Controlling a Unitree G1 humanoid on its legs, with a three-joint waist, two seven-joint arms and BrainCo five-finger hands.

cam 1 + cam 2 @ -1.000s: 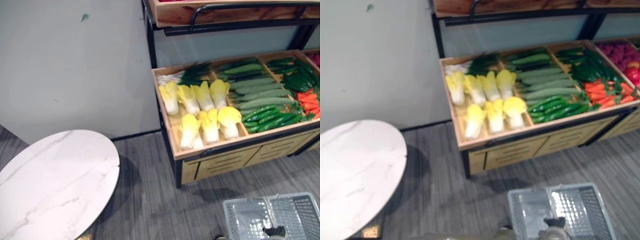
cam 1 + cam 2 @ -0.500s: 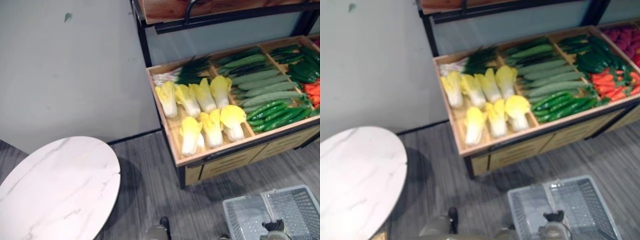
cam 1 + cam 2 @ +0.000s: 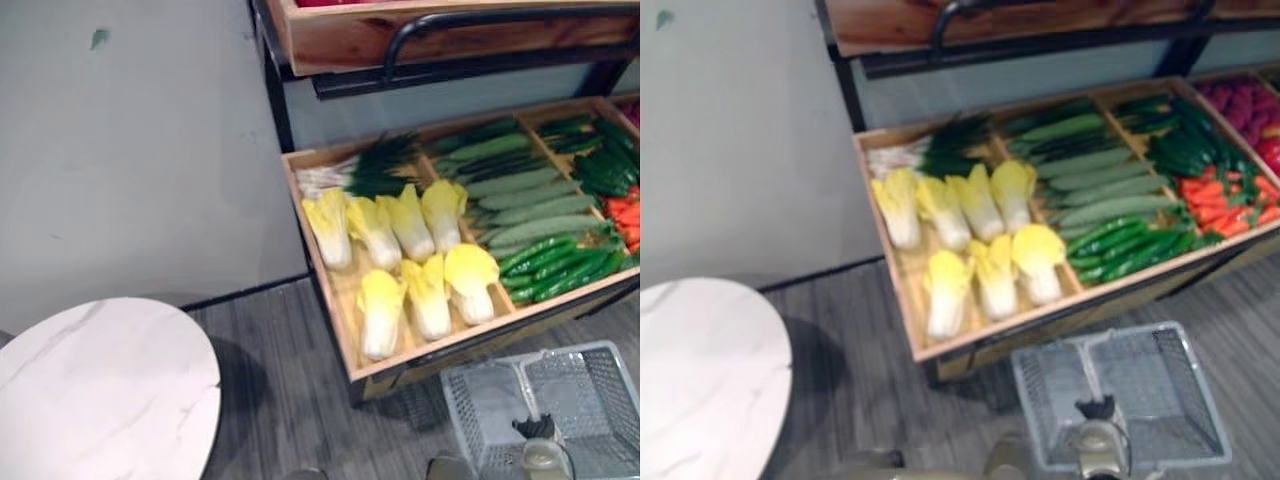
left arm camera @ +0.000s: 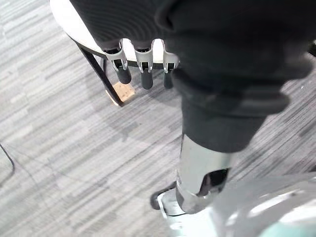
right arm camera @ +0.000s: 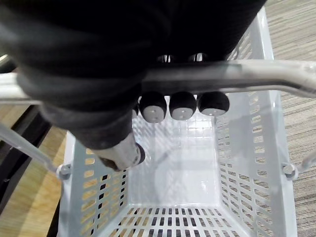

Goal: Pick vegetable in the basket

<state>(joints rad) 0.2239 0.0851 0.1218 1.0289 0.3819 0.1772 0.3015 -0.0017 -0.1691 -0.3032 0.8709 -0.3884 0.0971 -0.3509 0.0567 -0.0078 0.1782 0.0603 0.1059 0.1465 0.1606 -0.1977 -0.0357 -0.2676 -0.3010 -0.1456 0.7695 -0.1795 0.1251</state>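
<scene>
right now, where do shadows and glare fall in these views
Left eye view: the round table casts a dark shadow on the floor beside it. Right wrist view: a bright sheen lies on the basket bottom, past the right hand curled round the handle.

- The two head cameras sit high and side by side, tilted down from well back. Both take in the same scene: the vegetable stand, the grey basket just in front of it, and the round table off to the robot's left.
- The left wrist camera looks down along the left hand at the carpet floor and the table's edge.
- The right wrist camera peers past the right hand straight into the basket from very close.
</scene>
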